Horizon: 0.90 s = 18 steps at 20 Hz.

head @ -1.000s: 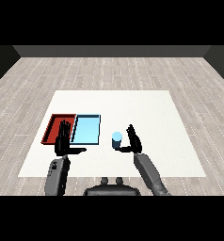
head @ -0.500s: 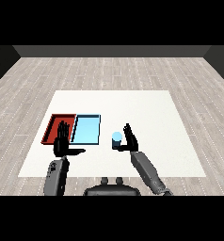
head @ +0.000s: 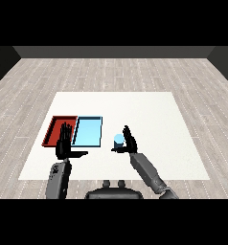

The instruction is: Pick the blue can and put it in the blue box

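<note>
Head view: right hand (head: 129,142) is sitting right beside the can (head: 118,140), fingers straight up and thumb reaching under or in front of it, so it is spread, not curled round anything yet. The can is standing upright on the tabletop (head: 149,115), just right of the blue tray (head: 88,131), apart from its rim. Main risk as I'm reading it: the palm is coming in from the right, so closing late or off-centre is likely to nudge the can leftward or tip it rather than capture it; whether the thumb is actually touching the can I cannot tell. Second risk: lifting too low is going to clip the tray's near-right rim on the way over. Left hand (head: 64,143) is hanging with fingers straight and thumb out sideways, overlapping the lower edge of the red tray (head: 53,129), the thumb just in front of the blue one; it is crowding that corner, so a drop aimed at the tray's far half is looking safer. Room: wide bare tabletop to the right and beyond the can, front edge close behind the wrist.
</note>
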Available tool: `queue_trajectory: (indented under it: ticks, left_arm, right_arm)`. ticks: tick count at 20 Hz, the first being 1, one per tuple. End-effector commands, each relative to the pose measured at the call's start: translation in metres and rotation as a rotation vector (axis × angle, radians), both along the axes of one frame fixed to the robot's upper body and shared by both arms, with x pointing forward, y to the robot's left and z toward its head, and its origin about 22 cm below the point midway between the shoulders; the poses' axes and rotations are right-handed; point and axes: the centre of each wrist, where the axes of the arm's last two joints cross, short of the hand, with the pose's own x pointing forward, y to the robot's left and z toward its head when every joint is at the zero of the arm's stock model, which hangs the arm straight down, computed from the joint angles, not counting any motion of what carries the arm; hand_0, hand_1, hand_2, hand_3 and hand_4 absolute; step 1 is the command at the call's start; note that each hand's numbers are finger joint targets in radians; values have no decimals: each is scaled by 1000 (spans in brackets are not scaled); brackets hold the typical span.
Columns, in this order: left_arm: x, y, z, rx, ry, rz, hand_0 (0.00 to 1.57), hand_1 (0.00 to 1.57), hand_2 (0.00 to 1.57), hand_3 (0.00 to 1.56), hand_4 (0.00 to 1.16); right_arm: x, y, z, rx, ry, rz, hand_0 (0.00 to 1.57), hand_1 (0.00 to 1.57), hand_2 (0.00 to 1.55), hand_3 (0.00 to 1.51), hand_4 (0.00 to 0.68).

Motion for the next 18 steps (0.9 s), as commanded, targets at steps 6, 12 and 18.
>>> queue_trajectory:
  ticks: [6,12,18]
  left_arm:
    - [10,9,35,0,-8,-8,0,0,0,0,0]
    - [-8,-1,2,-11,0,0,0,0,0,0,0]
    - [4,4,-6,-11,-17,14,0,0,0,0,0]
  right_arm:
    - [17,-3,-7,-25,-2,7,0,0,0,0,0]
    - [11,24,4,9,30,39,0,0,0,0,0]
    - [12,18,-4,-86,-4,-36,1056,1056,1218,1127,177]
